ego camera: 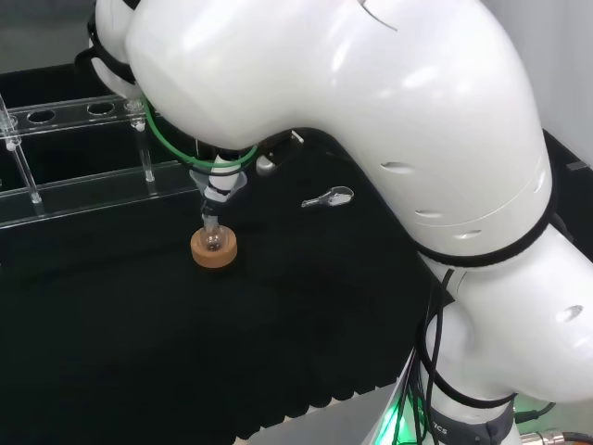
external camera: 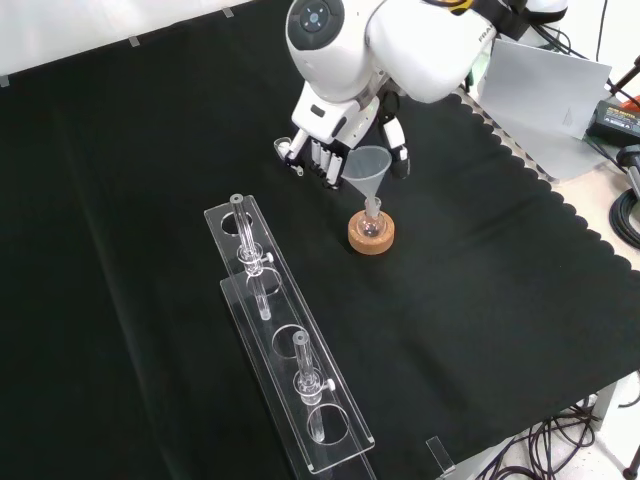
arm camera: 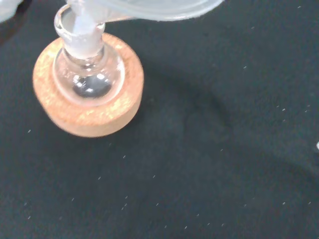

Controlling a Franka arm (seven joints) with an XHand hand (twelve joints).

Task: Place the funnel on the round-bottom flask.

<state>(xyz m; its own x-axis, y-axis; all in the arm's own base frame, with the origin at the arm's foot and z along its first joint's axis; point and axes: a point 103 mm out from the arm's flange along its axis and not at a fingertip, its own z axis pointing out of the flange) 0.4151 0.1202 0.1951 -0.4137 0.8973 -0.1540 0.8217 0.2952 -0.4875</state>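
Cork stand (arm camera: 87,94) seats flask (arm camera: 88,74); hand (external camera: 330,140) grips funnel (external camera: 367,168), stem entering neck — keep vertical, release gently.

A clear plastic funnel (external camera: 367,167) sits stem-down in a small round-bottom glass flask (external camera: 372,224), which rests on a cork ring stand (external camera: 372,237); in the front view, a clear acrylic tube rack (external camera: 290,350) lies to the left.

funnel (arm camera: 144,7) rim — cut off, blurred
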